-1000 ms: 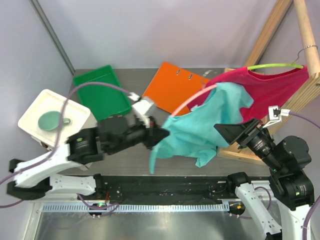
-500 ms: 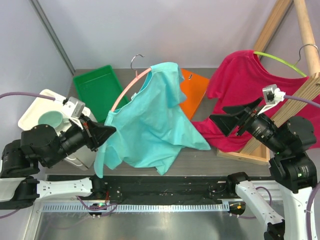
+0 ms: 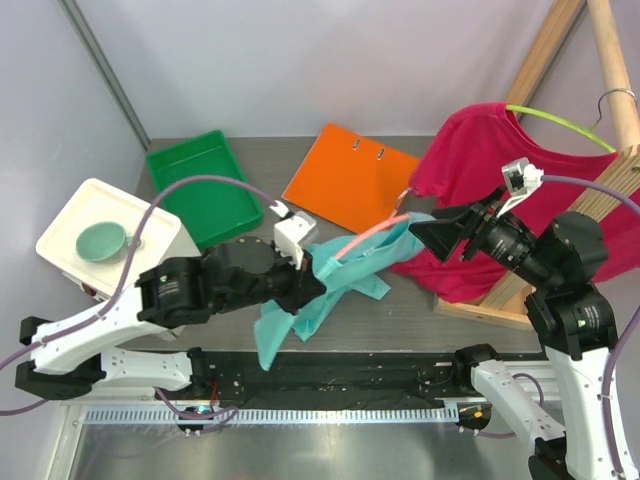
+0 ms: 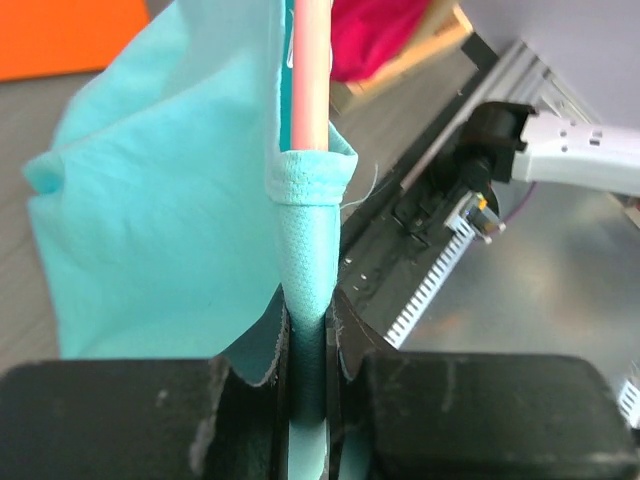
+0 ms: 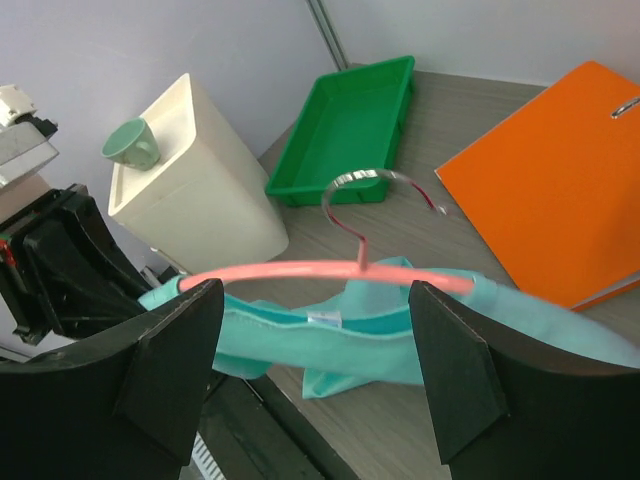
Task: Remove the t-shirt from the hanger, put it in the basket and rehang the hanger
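Observation:
A teal t-shirt [image 3: 335, 280] hangs crumpled from a pink hanger [image 3: 370, 235] well above the table. My left gripper [image 3: 312, 282] is shut on the shirt fabric where it wraps the hanger's left end; the left wrist view shows the jaws [image 4: 308, 330] pinching teal cloth [image 4: 170, 200] just below the pink rod [image 4: 310, 70]. My right gripper [image 3: 425, 232] is wide open by the hanger's right end. In the right wrist view its fingers [image 5: 170, 350] straddle the hanger [image 5: 320, 270] and shirt [image 5: 350, 335] without touching; the metal hook [image 5: 365, 182] points away.
A red t-shirt [image 3: 480, 190] hangs on a green hanger [image 3: 560, 125] from the wooden rack [image 3: 600, 190] at right. An orange folder [image 3: 350, 180] and a green tray [image 3: 200, 180] lie behind. A white box [image 3: 85, 250] holding a green cup [image 3: 102, 240] stands at left.
The left arm swung right and down, so the hanger and teal shirt dropped from a raised, spread position to a crumpled heap still well above the table. The right gripper moved left to the hanger's end.

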`<action>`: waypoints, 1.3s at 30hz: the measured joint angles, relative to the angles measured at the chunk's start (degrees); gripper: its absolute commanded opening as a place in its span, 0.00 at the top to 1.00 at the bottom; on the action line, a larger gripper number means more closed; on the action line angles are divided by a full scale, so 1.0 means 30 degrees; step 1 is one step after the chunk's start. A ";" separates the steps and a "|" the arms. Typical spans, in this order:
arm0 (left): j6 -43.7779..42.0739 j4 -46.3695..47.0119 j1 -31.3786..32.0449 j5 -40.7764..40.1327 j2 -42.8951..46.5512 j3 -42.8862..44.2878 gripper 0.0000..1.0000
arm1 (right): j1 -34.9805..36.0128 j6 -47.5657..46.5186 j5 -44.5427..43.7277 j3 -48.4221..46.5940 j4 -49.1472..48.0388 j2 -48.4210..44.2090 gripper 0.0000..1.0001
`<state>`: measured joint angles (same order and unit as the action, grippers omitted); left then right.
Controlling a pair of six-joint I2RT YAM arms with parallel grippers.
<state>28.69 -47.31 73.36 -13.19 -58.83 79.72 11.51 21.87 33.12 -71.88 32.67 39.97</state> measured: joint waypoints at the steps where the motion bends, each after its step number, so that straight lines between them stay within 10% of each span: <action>1: 0.0138 0.0204 0.0000 0.0452 -0.0503 -0.0066 1.00 | 0.0000 -0.0102 0.0000 0.0000 0.0095 0.0153 0.20; 32: 0.1829 0.3264 -0.0189 0.4379 -0.1625 -0.0058 1.00 | 0.0000 -0.0605 -0.1355 0.2251 -0.0852 -0.0933 0.45; 39: 0.1996 0.3803 -0.0248 0.4991 -0.2208 -0.0044 1.00 | 0.0000 -0.0255 -0.1348 0.3512 -0.1800 -0.0933 0.70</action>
<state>34.68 -35.90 72.62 1.78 -65.45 79.59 11.51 21.10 29.08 -61.34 27.27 37.17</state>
